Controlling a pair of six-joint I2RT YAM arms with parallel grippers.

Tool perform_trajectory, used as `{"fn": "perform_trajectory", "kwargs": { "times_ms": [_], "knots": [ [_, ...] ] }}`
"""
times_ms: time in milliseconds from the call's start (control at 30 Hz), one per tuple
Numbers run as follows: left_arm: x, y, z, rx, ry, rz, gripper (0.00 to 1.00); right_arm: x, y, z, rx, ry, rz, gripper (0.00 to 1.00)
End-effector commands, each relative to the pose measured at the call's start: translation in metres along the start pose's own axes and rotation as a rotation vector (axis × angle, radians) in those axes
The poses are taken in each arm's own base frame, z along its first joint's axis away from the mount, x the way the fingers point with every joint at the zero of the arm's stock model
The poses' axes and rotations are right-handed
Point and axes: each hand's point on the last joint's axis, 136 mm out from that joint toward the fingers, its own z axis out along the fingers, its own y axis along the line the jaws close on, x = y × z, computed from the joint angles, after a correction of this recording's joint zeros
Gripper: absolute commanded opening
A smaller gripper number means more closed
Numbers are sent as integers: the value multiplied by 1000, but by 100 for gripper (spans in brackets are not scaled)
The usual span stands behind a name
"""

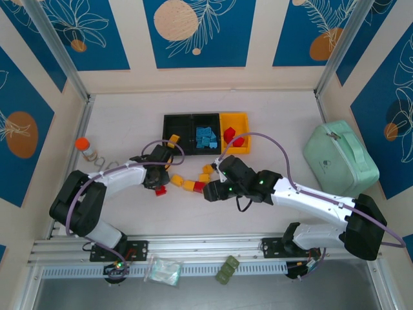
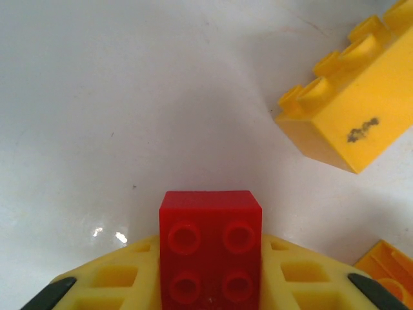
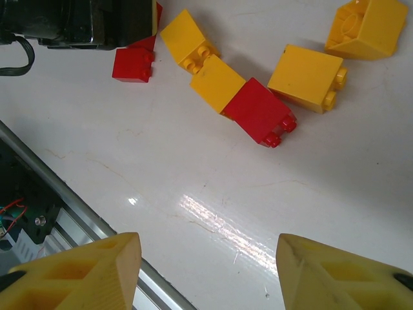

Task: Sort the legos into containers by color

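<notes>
Here, my left gripper is closed around a red brick. The brick's studs face the wrist camera, and it fills the gap between my yellow fingers, low over the white table. A yellow brick lies apart from it at the upper right of that view. The corner of an orange brick shows at the lower right edge. From above, this gripper sits left of centre, on the near side of the bins.

My right gripper is open over bare table, its fingers wide apart with nothing between them. Ahead of it lies a loose row of bricks. Two yellow ones touch a red one, with another yellow one just beside them and an orange one farther right. A small red brick lies beside my left gripper's black body.

The three bins stand joined in a row toward the far side of the table. The middle black bin holds blue bricks. The yellow bin on the right holds two red ones. One yellow brick sits at the near edge of the left black bin.

A mint-green case rests at the right, and an orange-capped bottle at the left.
</notes>
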Motion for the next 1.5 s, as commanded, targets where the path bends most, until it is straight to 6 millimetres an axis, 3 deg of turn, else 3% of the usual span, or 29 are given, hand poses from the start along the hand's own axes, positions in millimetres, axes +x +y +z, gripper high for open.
{"fn": "perform_trajectory", "kwargs": {
  "times_ms": [0, 200, 400, 567, 733, 867, 1033, 1300, 1467],
  "knots": [
    [-9, 3, -9, -2, -28, 13, 29, 0, 0, -2, 1, -10, 9, 57],
    [-20, -9, -35, 51, -46, 48, 29, -7, -11, -10, 17, -40, 49, 57],
    [-27, -41, -64, 155, -55, 98, 30, -16, -34, -27, 43, -94, 131, 57],
    [-36, -86, -83, 222, -71, 166, 30, -15, -71, -43, 134, -137, 239, 57],
    [-42, -151, -96, 295, -74, 260, 31, -7, -106, -59, 211, -188, 351, 58],
    [-41, -203, -99, 334, -69, 330, 31, 4, -128, -68, 273, -206, 426, 58],
    [-45, -256, -95, 377, -60, 380, 31, 10, -139, -79, 268, -246, 476, 58],
    [-56, -316, -75, 402, -52, 437, 31, 19, -145, -82, 258, -254, 510, 58],
    [-66, -339, -57, 401, -66, 450, 31, 22, -147, -82, 262, -247, 518, 58]
  ]
}}
